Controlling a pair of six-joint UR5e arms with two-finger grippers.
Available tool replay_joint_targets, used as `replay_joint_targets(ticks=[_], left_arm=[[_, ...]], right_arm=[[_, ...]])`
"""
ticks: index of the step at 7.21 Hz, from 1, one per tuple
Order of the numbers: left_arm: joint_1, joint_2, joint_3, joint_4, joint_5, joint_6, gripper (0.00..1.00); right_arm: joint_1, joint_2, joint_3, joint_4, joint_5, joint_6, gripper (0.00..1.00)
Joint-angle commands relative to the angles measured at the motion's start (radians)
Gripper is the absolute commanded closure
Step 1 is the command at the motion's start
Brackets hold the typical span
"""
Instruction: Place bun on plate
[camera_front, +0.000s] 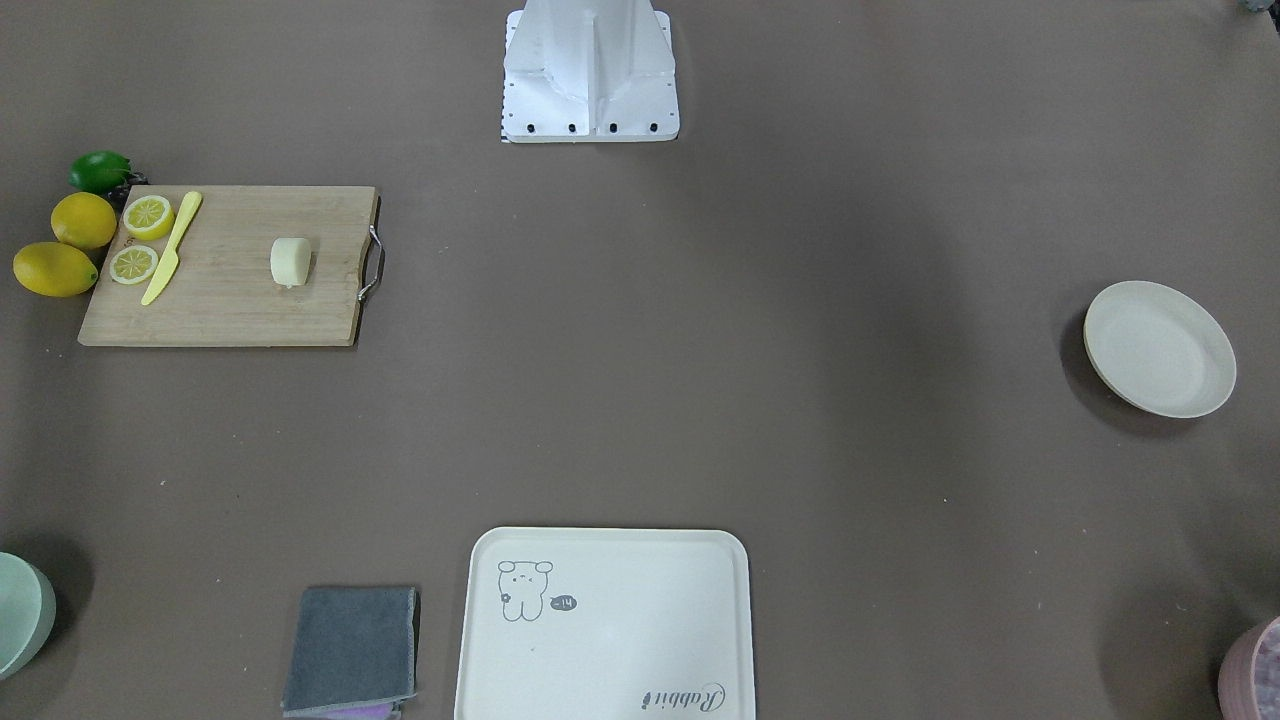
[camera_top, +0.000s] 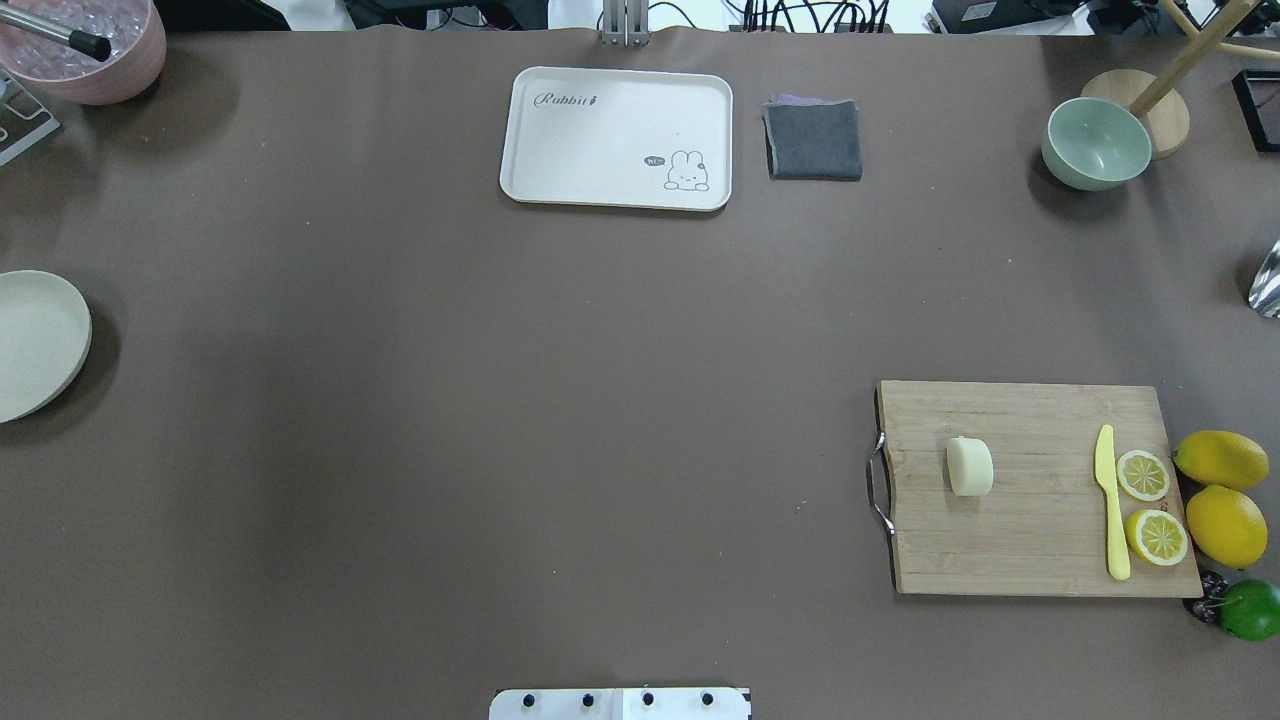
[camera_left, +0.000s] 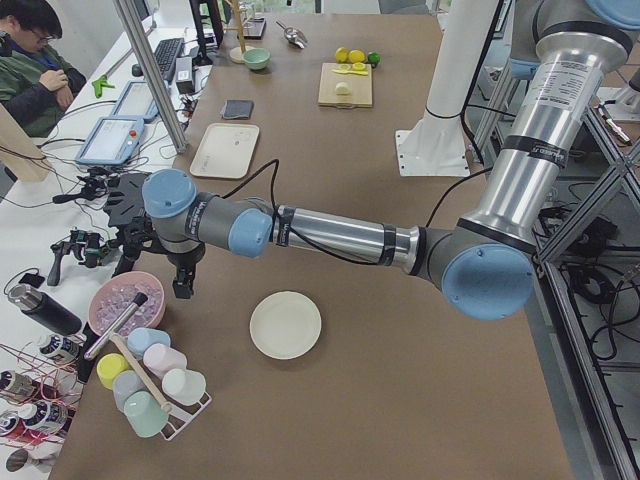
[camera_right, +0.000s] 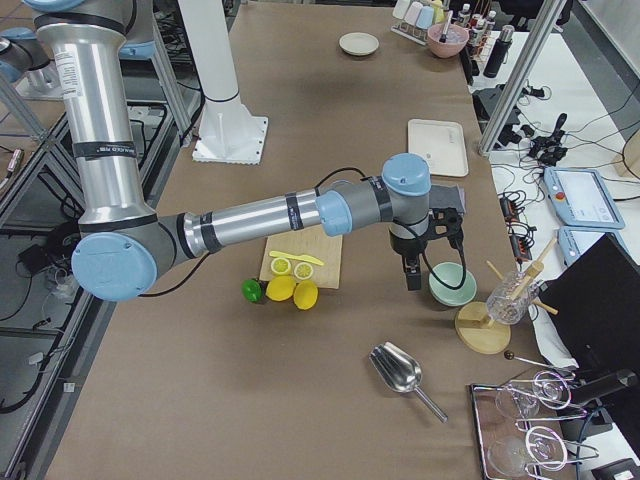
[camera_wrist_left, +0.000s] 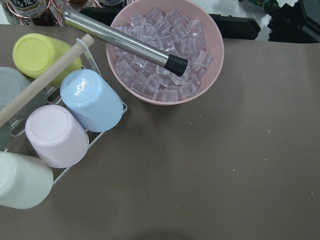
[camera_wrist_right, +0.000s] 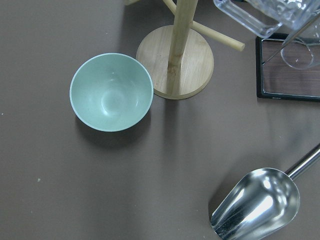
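Centre your right gripper over the bun on the cutting board, spanning its flat ends; its fingers are parted.

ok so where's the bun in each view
exterior front-facing: left side, the bun lies on the cutting board.
overhead exterior: right side, bun on the board.
exterior left: far end, top centre, bun on the board.
exterior right: not visible; the right arm covers that part of the board.
left wrist-mounted: not in it.
right wrist-mounted: not in it.
Shared landmark: the wooden cutting board.
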Motion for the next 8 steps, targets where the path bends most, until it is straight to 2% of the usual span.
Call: replay_joint_targets(ticks=[1,3,8], left_arm=[[0.001,0.004,0.017,-0.007,0.001,-0.021,0.02],[0.041,0.002,0.023,0.000,0.009,-0.016,0.02],[0.046,0.010,0.023,0.003,0.014,-0.016,0.02]], right_arm=[[0.000,0.004,0.001,0.000,-0.004,0.000,0.00],[0.000,0.012,0.001,0.000,-0.004,0.000,0.00],[0.000,0.015,0.019,0.000,0.004,0.002,0.00]])
